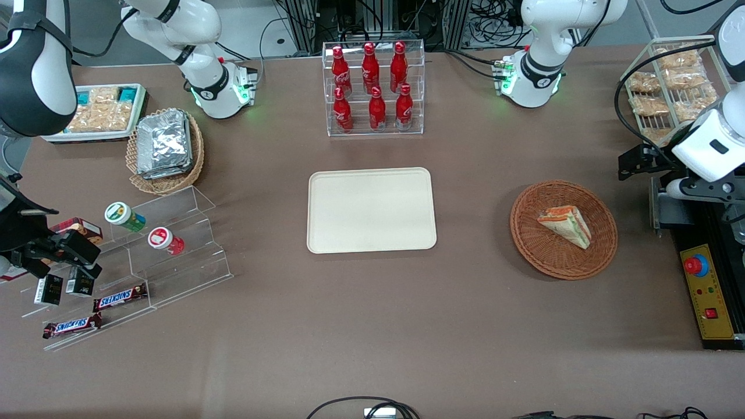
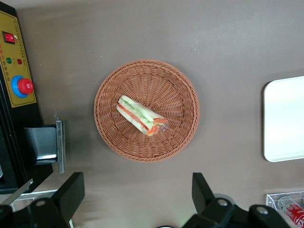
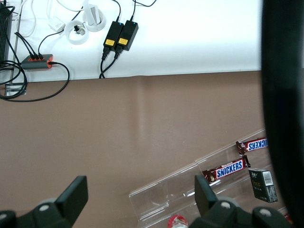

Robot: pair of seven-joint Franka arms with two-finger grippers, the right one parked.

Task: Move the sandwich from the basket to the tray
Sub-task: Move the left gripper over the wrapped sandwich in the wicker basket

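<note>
Front view: sandwich [image 1: 564, 226] lies in basket [image 1: 563, 229], apex toward tray [image 1: 371, 210]; claw [image 2: 135, 190] spread, high above.

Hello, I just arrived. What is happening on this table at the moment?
The left arm is about to move a wrapped sandwich. The sandwich lies in the round reddish-brown basket, not yet touched. The gripper hangs open above the table beside the basket, holding nothing. The cream tray, where the sandwich should go, sits at the table's middle, nearer the camera than the rack of red bottles, with nothing on it.
</note>
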